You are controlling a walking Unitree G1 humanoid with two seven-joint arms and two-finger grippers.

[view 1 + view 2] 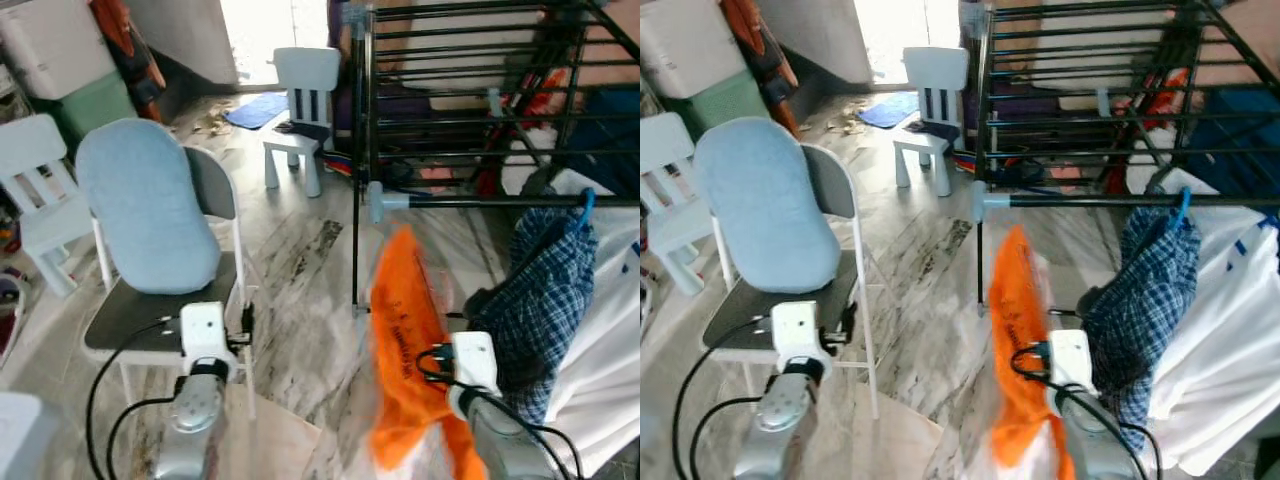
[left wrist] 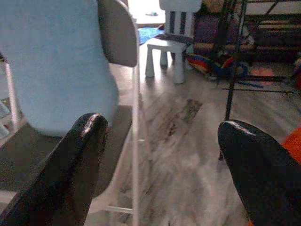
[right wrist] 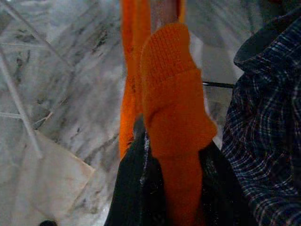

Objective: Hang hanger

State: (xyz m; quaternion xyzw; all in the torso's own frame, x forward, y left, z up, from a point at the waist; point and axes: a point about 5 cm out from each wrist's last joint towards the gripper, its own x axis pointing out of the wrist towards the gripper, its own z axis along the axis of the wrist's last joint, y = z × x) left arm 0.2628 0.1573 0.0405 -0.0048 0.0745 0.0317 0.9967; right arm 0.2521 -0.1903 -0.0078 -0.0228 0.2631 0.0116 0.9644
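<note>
An orange knitted garment [image 1: 405,330] hangs in front of my right arm [image 1: 475,365], just below the black rail [image 1: 480,201] of the drying rack. In the right wrist view my right gripper [image 3: 174,155] is shut on the orange garment [image 3: 171,103], and the cloth hides any hanger inside it. A blue hanger hook [image 1: 585,205] sits on the rail and carries a blue plaid shirt [image 1: 545,290]. My left gripper [image 2: 164,127] is open with nothing between its fingers [image 2: 80,155], held low in front of the folding chair [image 2: 61,70].
A folding chair with a light blue cushion [image 1: 145,205] stands at my left. Small white chairs are at the far left [image 1: 40,190] and farther back [image 1: 300,110]. The black drying rack [image 1: 470,90] spans the right, with a white garment [image 1: 610,350] beside the plaid shirt. Marble floor [image 1: 300,260] lies between.
</note>
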